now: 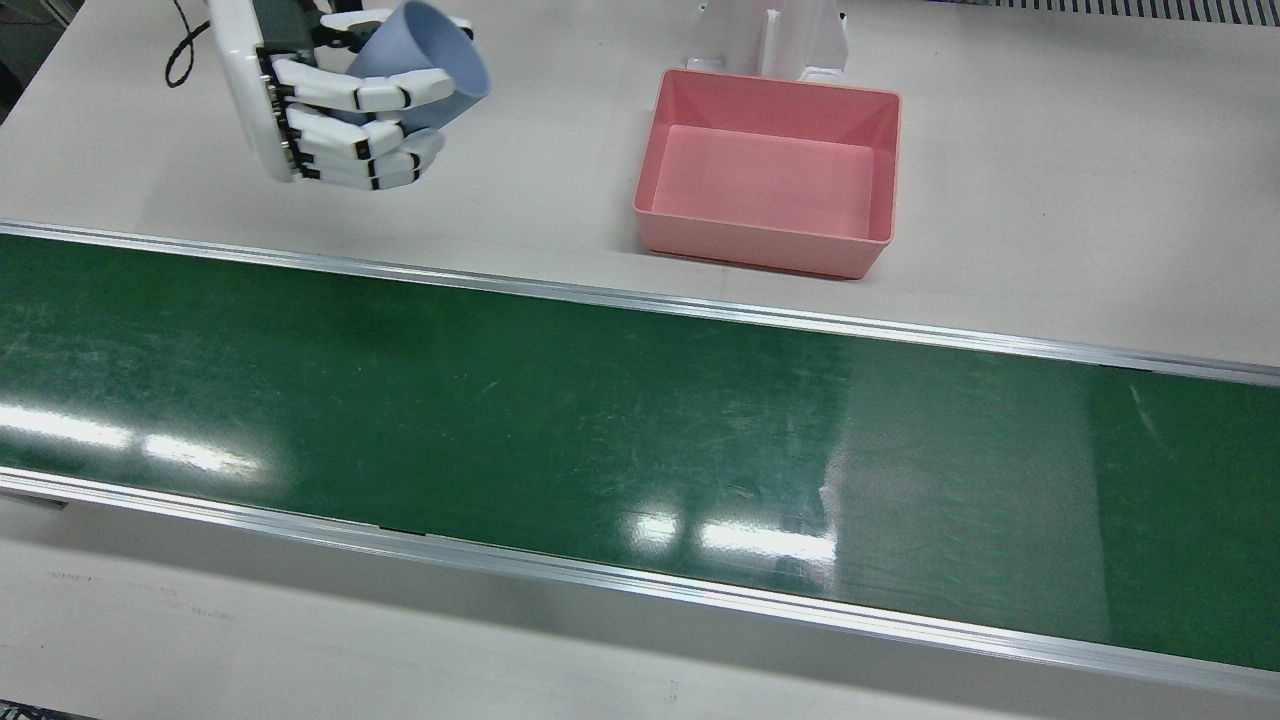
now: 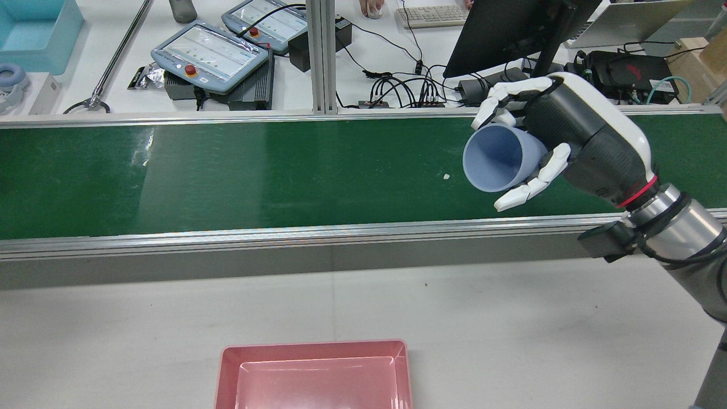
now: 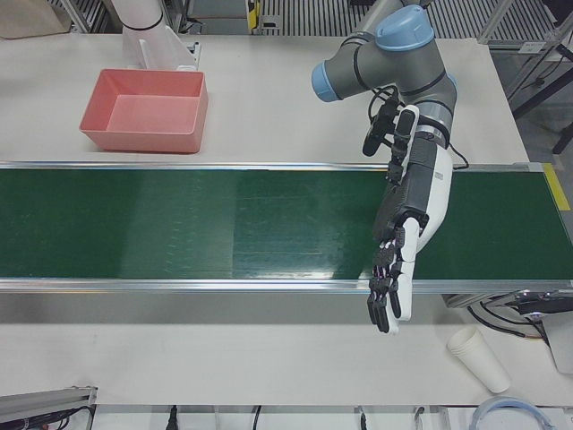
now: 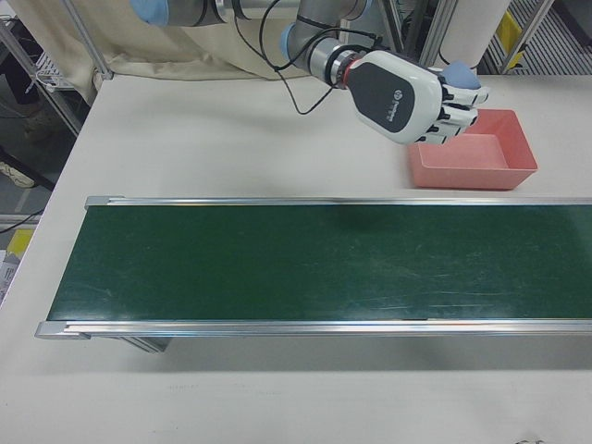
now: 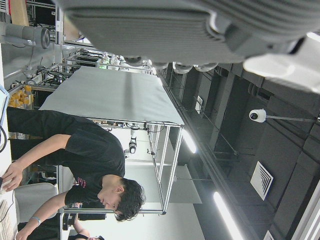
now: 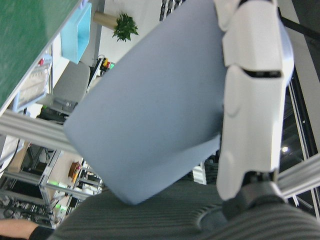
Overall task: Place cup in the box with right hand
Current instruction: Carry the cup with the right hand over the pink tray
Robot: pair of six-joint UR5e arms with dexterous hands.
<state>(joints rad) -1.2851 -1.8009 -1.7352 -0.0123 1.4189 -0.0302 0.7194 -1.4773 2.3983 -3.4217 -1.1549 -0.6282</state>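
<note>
Cup (image 1: 425, 60) in pale blue sits in your right hand (image 1: 340, 110) at the upper left of the front view, fingers (image 1: 350, 95) wrapped around its wall, mouth tipped sideways, lifted clear of the counter (image 1: 1050, 150). The pick is done; carrying and release remain. The pink box (image 1: 770, 170), upper centre, is empty and well apart. Your left hand (image 3: 407, 233) hangs over the green belt (image 1: 600, 440), fingers straight, holding nothing.
</note>
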